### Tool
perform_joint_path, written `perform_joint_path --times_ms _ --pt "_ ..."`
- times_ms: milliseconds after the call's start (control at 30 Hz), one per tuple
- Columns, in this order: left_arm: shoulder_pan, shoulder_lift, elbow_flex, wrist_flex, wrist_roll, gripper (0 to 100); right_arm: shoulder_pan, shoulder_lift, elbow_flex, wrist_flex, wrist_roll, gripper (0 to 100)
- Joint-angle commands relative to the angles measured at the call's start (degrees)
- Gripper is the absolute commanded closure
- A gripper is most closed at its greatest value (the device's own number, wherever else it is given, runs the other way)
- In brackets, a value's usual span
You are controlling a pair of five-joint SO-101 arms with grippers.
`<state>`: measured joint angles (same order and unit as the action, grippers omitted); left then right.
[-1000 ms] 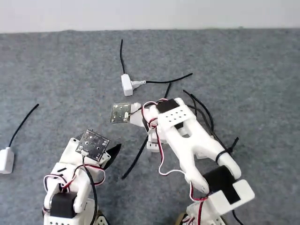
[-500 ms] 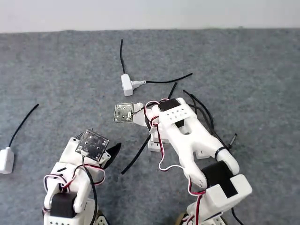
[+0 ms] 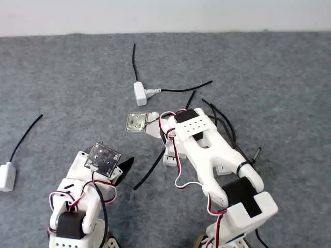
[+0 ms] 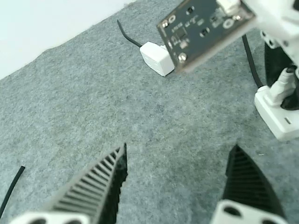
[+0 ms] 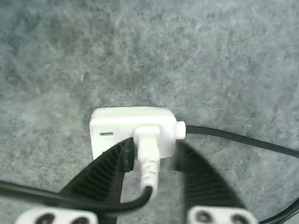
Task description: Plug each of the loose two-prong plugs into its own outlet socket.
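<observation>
High view: a grey mat [image 3: 269, 67] holds both arms. The right arm [image 3: 207, 150] stretches to the centre, and the left arm [image 3: 83, 206] sits folded at near left. The left gripper [image 4: 180, 154] hangs wide open above bare mat. The right gripper [image 5: 154, 147] sits around the plug [image 5: 152, 137], which stands in the centre socket [image 5: 117, 126]; I cannot tell whether it grips. A far socket [image 3: 139, 93] lies beyond, and a left socket [image 3: 6, 176] lies at the edge.

No text, label, number or sign can be read anywhere.
</observation>
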<state>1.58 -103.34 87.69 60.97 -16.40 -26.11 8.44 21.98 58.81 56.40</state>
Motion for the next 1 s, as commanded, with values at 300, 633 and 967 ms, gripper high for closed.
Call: perform_joint_path --times_ms 300,633,967 --pt "0.3 -0.6 -0.5 -1.6 -0.3 66 -2.9 2.1 -12.7 11.8 -2.6 76.7" --pt "0.3 -0.6 -0.5 -1.6 -0.3 66 -3.1 2.2 -15.1 14.1 -2.8 76.8" --pt "1.3 -0.6 -0.4 -1.2 -0.4 69 -1.5 2.7 -14.8 7.6 -2.8 99.1"
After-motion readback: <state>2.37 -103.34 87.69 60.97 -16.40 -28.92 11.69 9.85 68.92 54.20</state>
